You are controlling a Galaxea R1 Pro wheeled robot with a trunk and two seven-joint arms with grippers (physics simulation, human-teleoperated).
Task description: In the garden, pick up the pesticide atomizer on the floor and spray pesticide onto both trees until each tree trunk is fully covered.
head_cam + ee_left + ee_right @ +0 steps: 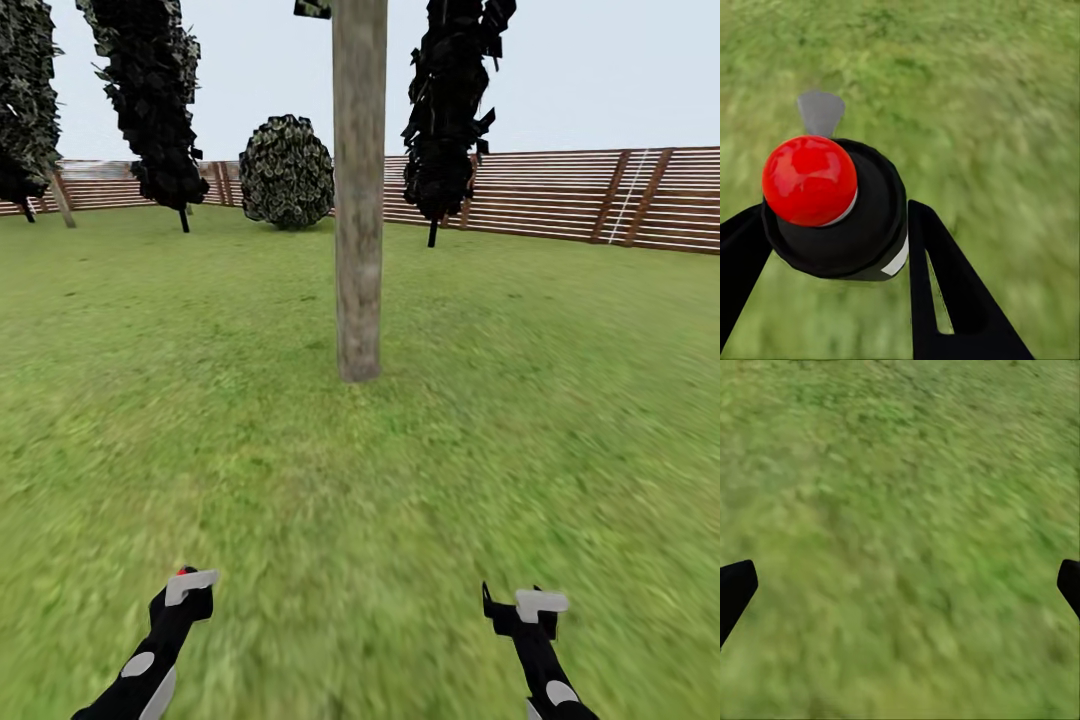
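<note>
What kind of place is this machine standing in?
It looks like a fenced garden outdoors. Green grass covers the ground, a bare grey-tan tree trunk rises just ahead, and a brown slatted wooden fence runs behind dark leafy bushes under open sky.

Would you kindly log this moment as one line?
left end effector: shut on atomizer | right end effector: open, empty | tree trunk: ahead, centre | pesticide: none visible | ground: grass

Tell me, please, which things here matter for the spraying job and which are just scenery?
For the job:
- sprayer, held in the left gripper
- tree trunk
- right gripper

Scenery:
- round bush
- wooden fence
- dark trees
</note>
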